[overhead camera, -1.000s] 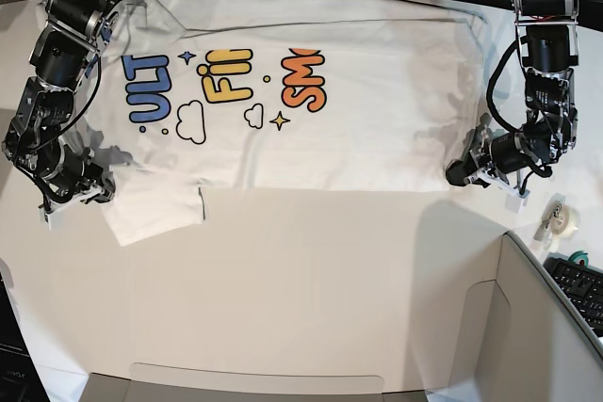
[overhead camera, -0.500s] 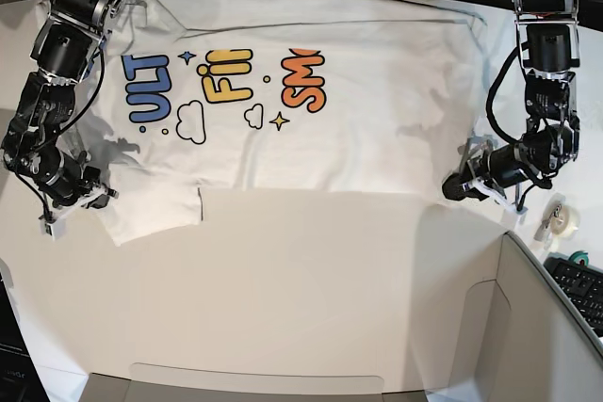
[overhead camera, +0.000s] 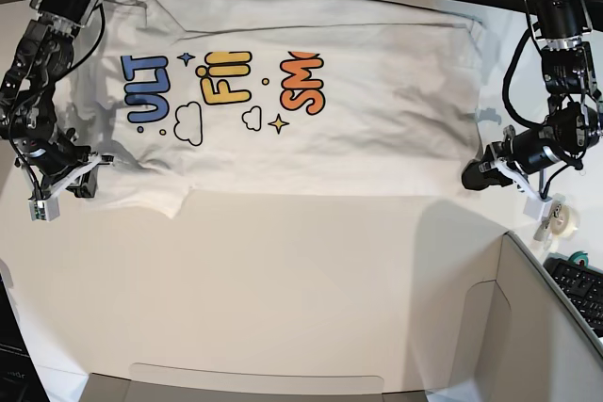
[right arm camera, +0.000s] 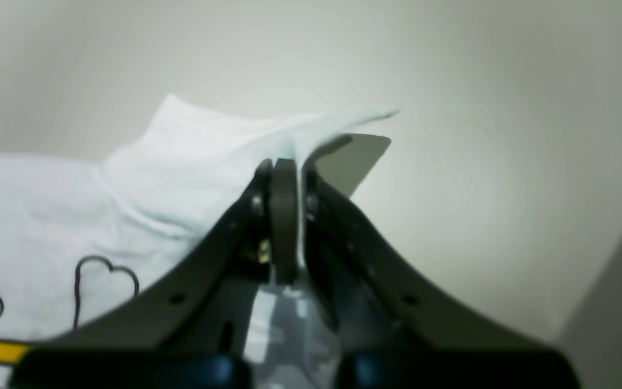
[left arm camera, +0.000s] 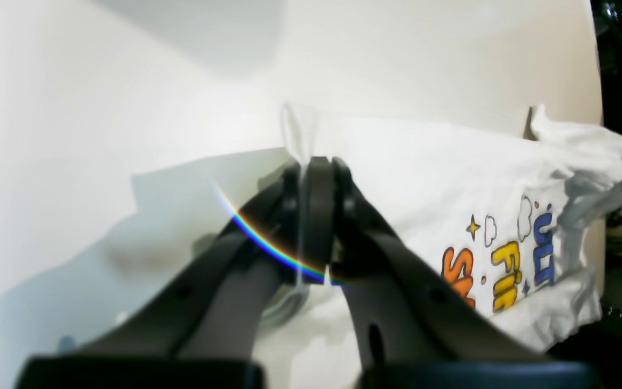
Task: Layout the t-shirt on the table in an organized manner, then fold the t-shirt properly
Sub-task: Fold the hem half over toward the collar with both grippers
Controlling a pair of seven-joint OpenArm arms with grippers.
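The white t-shirt (overhead camera: 311,110) lies spread across the far half of the off-white table (overhead camera: 301,270), its blue, yellow and orange print facing up. In the base view my left gripper (overhead camera: 474,176) is at the shirt's near right corner, shut on the cloth. My right gripper (overhead camera: 87,179) is at the near left corner, shut on the sleeve edge. In the left wrist view the left gripper (left arm camera: 316,173) pinches a thin fold of the t-shirt (left arm camera: 430,178). The right wrist view has the right gripper (right arm camera: 285,170) clamped on a raised flap of the t-shirt (right arm camera: 192,146).
A grey cardboard box (overhead camera: 528,327) stands at the near right, with a flap along the front edge. A tape roll (overhead camera: 565,220) and a keyboard (overhead camera: 579,289) sit beside the left arm. Dark cables run behind the table's far edge.
Both grippers moved clearly up with the cloth. The near left sleeve, which hung lower before, is drawn up and left, and the near hem is pulled straighter.
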